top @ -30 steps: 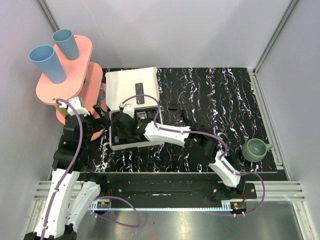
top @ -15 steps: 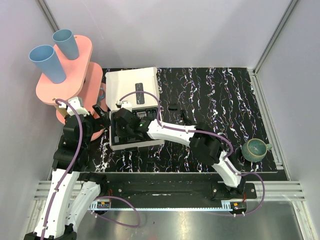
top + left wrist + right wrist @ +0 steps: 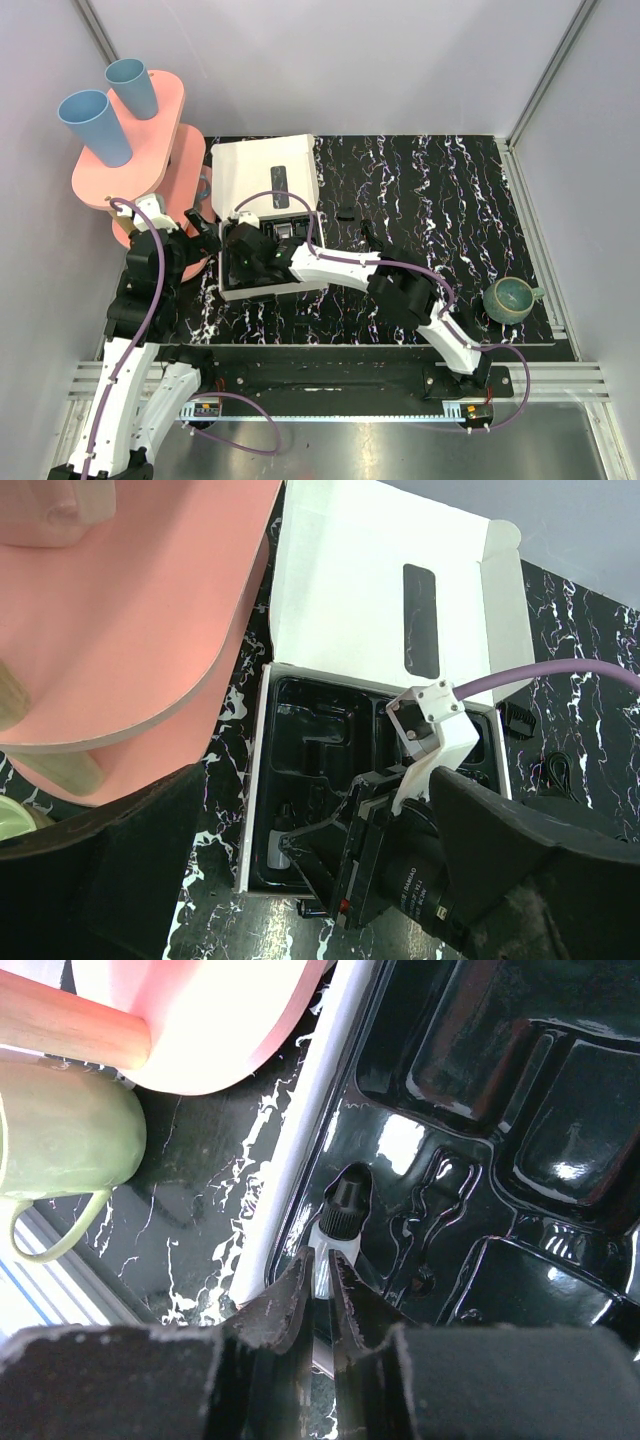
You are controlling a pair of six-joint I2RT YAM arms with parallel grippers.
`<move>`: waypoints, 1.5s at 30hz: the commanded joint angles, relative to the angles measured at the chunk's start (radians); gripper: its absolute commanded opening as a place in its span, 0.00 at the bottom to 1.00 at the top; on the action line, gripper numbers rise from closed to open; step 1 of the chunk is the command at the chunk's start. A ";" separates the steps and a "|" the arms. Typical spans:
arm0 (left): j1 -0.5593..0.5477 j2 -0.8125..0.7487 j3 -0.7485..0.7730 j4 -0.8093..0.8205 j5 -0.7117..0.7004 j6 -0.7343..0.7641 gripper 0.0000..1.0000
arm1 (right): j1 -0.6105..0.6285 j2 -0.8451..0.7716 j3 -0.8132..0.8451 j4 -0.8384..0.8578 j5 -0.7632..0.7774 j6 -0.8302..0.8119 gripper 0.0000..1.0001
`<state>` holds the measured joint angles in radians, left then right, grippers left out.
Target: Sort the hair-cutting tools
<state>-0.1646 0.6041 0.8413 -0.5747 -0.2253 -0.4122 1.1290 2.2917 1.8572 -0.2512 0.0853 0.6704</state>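
Note:
My right gripper (image 3: pixel 238 270) reaches into the black moulded tray (image 3: pixel 560 1140) of the white box (image 3: pixel 262 168). Its jaws are shut just above a small clear bottle with a black cap (image 3: pixel 340 1222), which lies in the tray's near left slot; the bottle (image 3: pixel 281 846) also shows in the left wrist view. A small black comb guard and a coiled black cable lie on the marbled table right of the box, both also seen from the left wrist (image 3: pixel 515 718). My left gripper (image 3: pixel 310 880) hangs open left of the box, holding nothing. No clipper shows.
A pink two-tier stand (image 3: pixel 150 130) with two blue cups (image 3: pixel 95 125) rises at the far left. A green mug (image 3: pixel 60 1150) sits under it beside the box. A dark teal mug (image 3: pixel 508 298) stands near the table's right edge.
The right gripper's jaws have narrowed above the small bottle in the tray, and the arm shifted slightly. The left arm has not moved.

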 commanded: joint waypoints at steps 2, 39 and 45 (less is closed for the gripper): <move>0.005 -0.006 0.004 0.036 -0.026 -0.004 0.99 | -0.012 0.026 0.000 0.029 -0.007 -0.005 0.18; 0.005 0.016 -0.010 0.067 0.035 0.007 0.99 | -0.191 -0.446 -0.291 -0.233 0.200 -0.014 0.55; 0.005 0.065 -0.008 0.088 0.179 0.030 0.99 | -0.325 -0.581 -0.472 -0.322 0.251 -0.078 0.64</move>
<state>-0.1642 0.6331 0.8330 -0.5556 -0.1581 -0.4095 0.8612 1.7679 1.4647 -0.4725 0.2600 0.6460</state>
